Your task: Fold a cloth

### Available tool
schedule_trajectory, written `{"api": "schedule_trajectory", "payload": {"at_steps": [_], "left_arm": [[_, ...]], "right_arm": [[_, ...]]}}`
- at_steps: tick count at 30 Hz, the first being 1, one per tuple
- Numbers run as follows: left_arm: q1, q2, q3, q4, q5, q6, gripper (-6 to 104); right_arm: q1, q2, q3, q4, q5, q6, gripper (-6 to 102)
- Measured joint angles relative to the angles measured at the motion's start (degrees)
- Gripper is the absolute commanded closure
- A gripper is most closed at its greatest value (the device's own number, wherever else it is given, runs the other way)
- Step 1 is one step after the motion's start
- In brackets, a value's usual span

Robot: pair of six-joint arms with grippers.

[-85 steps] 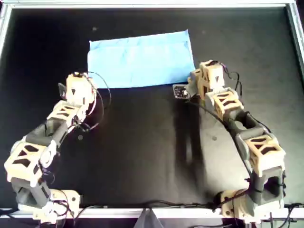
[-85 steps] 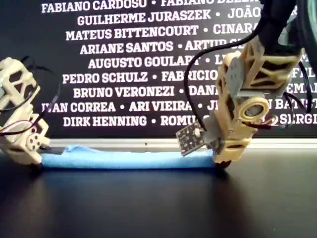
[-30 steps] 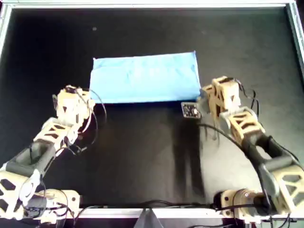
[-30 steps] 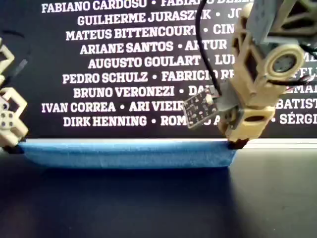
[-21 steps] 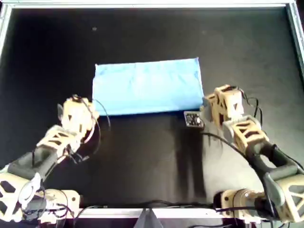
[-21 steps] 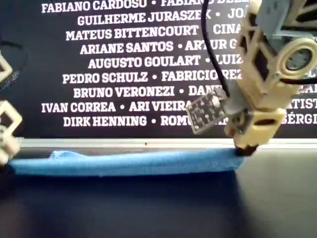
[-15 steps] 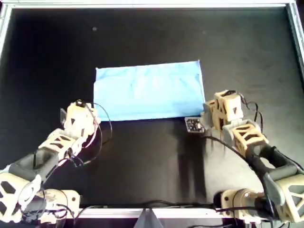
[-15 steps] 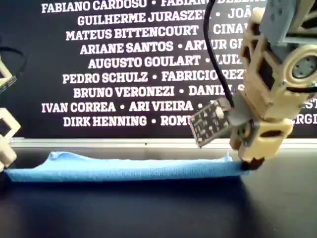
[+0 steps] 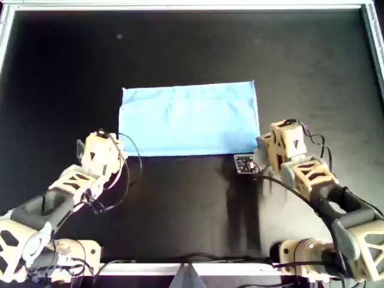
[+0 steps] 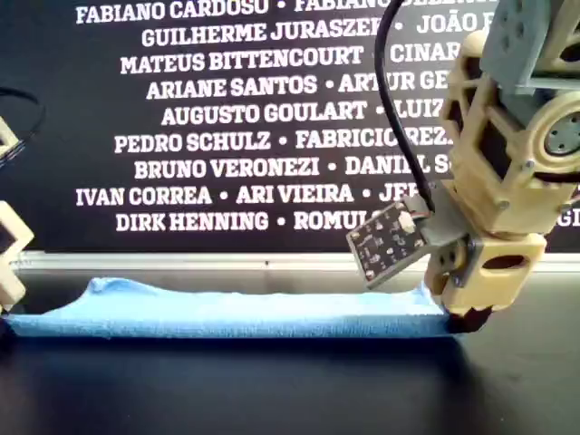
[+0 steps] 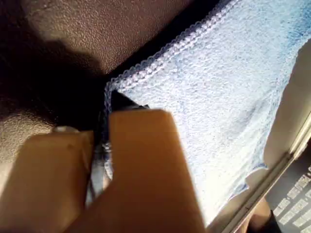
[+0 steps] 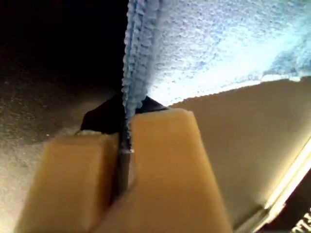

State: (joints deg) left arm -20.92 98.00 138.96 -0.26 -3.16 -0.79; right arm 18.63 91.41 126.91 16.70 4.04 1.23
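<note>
The light-blue cloth [image 9: 189, 117] lies flat as a wide rectangle on the black table; in the exterior view the cloth [image 10: 227, 313] is a low strip. My left gripper [image 9: 118, 153] is shut on its near corner at the overhead view's left. The left wrist view shows that stitched corner of the cloth [image 11: 218, 97] pinched in the gripper [image 11: 104, 131]. My right gripper [image 9: 259, 150] is shut on the near corner at the overhead view's right, low on the table [image 10: 467, 317]. The right wrist view shows the cloth's [image 12: 218, 43] edge clamped in the gripper [image 12: 124, 136].
A metal rail [image 9: 180, 7] frames the black table [image 9: 180, 204]. A black banner [image 10: 227, 118] with white names stands behind the far edge. A small circuit board [image 10: 390, 240] sticks out from the right gripper toward the cloth.
Both grippers have drawn back toward the overhead view's bottom edge, dragging the cloth with them. In the exterior view the cloth and right gripper have come closer and lower.
</note>
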Motion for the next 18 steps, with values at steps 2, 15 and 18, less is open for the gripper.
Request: {"api": "schedule_trajectory", "payload": {"at_steps": [2, 15, 18], "left_arm": [[0.0, 0.0, 0.0, 0.0, -0.35, 0.0, 74], [0.0, 10.99, 3.87, 0.0, -0.79, 0.0, 59], [0.0, 20.04, 9.58, 0.0, -0.79, 0.0, 59]], "right_arm": [[-0.18, 0.0, 0.0, 0.0, 0.09, -0.62, 72], [-0.79, 10.11, 2.29, 0.0, 0.97, -0.53, 47], [-0.97, 16.08, 6.33, 0.0, 0.97, -0.53, 47]]}}
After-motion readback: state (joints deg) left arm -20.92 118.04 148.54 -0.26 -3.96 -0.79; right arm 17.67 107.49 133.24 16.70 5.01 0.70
